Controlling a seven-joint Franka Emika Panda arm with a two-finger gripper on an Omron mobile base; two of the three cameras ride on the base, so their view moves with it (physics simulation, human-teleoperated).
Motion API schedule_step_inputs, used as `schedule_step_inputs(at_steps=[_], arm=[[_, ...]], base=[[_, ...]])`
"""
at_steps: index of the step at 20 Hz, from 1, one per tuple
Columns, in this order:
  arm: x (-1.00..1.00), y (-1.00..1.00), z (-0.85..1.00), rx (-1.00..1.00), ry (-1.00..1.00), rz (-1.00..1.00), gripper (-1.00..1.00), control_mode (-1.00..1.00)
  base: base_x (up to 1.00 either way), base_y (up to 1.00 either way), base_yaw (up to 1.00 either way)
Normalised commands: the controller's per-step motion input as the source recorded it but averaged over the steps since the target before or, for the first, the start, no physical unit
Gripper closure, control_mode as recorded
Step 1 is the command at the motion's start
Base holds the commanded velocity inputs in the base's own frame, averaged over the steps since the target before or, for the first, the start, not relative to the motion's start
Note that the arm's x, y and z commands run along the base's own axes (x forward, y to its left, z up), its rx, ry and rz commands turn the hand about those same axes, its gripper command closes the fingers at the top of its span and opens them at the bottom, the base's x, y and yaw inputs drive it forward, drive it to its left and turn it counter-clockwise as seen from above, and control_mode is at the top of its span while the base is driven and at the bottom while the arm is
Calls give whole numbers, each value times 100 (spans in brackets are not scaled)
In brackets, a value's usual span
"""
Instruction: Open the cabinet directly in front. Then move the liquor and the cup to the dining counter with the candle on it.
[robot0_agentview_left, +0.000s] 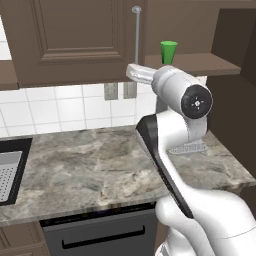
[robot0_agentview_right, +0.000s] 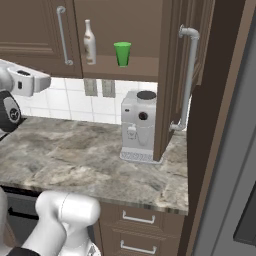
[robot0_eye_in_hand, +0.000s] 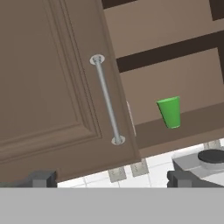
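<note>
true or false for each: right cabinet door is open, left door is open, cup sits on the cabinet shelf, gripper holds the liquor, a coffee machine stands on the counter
1. The right cabinet door is open. True.
2. The left door is open. False: it is shut.
3. The cup sits on the cabinet shelf. True.
4. The gripper holds the liquor. False: its jaws are open and empty; the liquor stands on the shelf beside the cup.
5. A coffee machine stands on the counter. True.
</note>
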Motion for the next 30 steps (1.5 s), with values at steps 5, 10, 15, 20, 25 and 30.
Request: schedule_step_inputs(at_steps=[5, 10, 15, 20, 25, 30], arm=[[54, 0, 41, 0, 4, 2, -100, -100], [42, -6, 34, 3, 3, 0, -100, -100], [31, -6, 17, 1, 6, 6, -100, -100], [16, -24, 0, 0, 4, 19, -100, -100], [2, -11, 0, 0, 9, 22, -100, -100], [0, 6, 0, -5, 16, 7, -100, -100]], base=[[0, 0, 0], [0, 0, 0], [0, 0, 0], [0, 0, 0], [0, 0, 0], [0, 0, 0]])
